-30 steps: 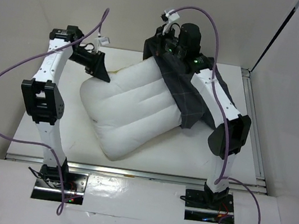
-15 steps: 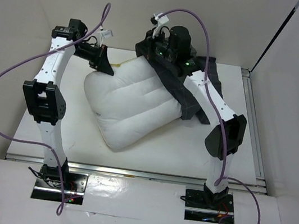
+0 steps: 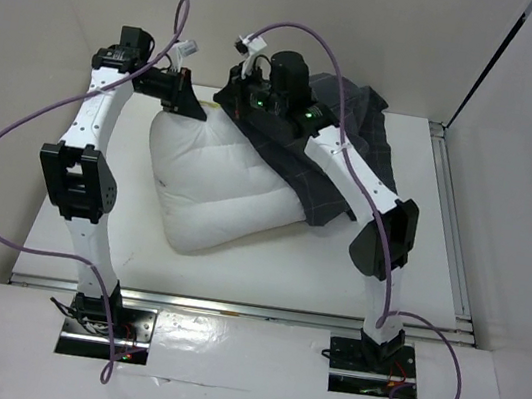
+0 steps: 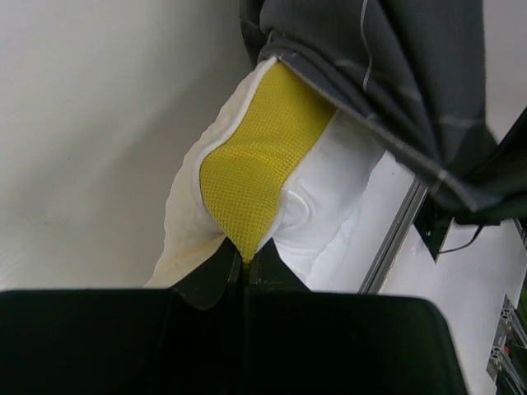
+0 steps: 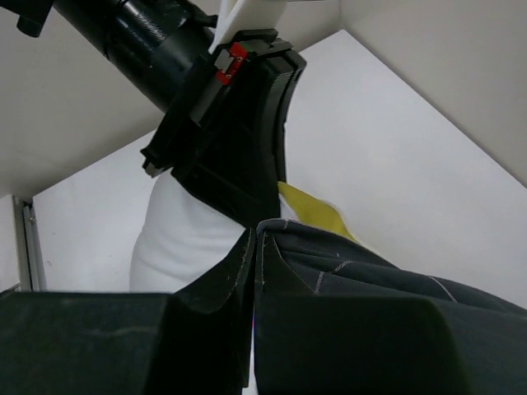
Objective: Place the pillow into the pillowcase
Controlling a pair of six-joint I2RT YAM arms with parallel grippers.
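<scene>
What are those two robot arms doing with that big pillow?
They are putting a pillow into its cover. The left fingers pinch the far corner of the white pillow, right at its yellow edge. The right fingers grip the edge of the dark checked pillowcase. The case covers only the pillow's far right end; most of the pillow lies bare on the table.

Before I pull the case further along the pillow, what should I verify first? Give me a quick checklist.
1. Hold of the left gripper on the pillow corner: ok, shut on it.
2. Hold of the right gripper on the pillowcase edge: ok, shut on it.
3. Case edge over the pillow's far end: ok.
4. Pillow mostly covered: not ok, most of it shows bare.
5. Case's lower layer under the pillow: cannot tell.
6. Clearance between the grippers: cannot tell, they are very close.
</scene>
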